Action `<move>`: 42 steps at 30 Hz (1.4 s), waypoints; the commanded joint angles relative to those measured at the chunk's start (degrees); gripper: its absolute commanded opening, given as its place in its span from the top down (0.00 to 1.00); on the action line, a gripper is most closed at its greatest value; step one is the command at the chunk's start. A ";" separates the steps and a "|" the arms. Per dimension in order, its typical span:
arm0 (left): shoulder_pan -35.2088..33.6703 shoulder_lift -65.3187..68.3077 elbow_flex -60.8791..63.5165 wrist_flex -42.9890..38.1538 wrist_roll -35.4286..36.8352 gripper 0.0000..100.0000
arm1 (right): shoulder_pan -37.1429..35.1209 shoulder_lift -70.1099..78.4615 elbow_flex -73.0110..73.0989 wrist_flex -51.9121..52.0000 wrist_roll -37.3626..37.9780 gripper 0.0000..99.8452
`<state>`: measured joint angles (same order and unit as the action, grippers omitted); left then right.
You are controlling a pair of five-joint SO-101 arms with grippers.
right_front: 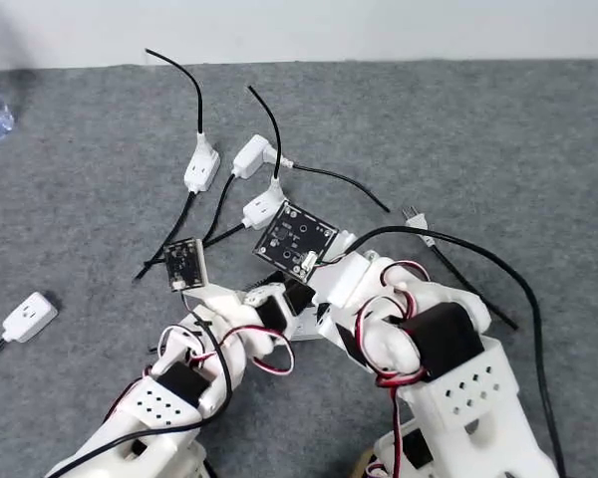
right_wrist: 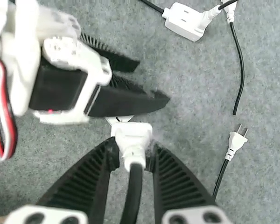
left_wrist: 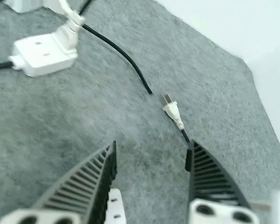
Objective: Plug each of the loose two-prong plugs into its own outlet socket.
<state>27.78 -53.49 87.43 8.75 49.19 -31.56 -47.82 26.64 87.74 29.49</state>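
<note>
Although the cluster of white outlets at the far middle of the grey mat seems to have cords seated already, and one outlet plainly has a plug pushed into its end, the job looks only partly done. One loose plug lies unplugged on the mat to the right of that cluster. A lone outlet sits well apart at the left edge with nothing in it. The right gripper has its jaws closed narrowly on a white cord end, with the black cable running back between the fingers. I take this to be an outlet, though it is partly hidden beneath the other arm. The left gripper hangs just in front of it, jaws spread wide and holding nothing. By my reckoning, at least the loose plug remains to be seated. The loose plug is a small white moulded body with two bare metal prongs, lying flat, its prongs turned toward the outlet cluster. Its thin black cord trails off toward the right arm's side.
</note>
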 commanded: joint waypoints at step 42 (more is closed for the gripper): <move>-36.22 -0.70 -2.51 13.71 -14.33 0.64 | 4.00 14.11 -17.58 11.03 10.11 0.99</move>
<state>-0.53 -53.49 87.43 12.62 42.33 -28.57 -39.56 16.97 96.18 37.05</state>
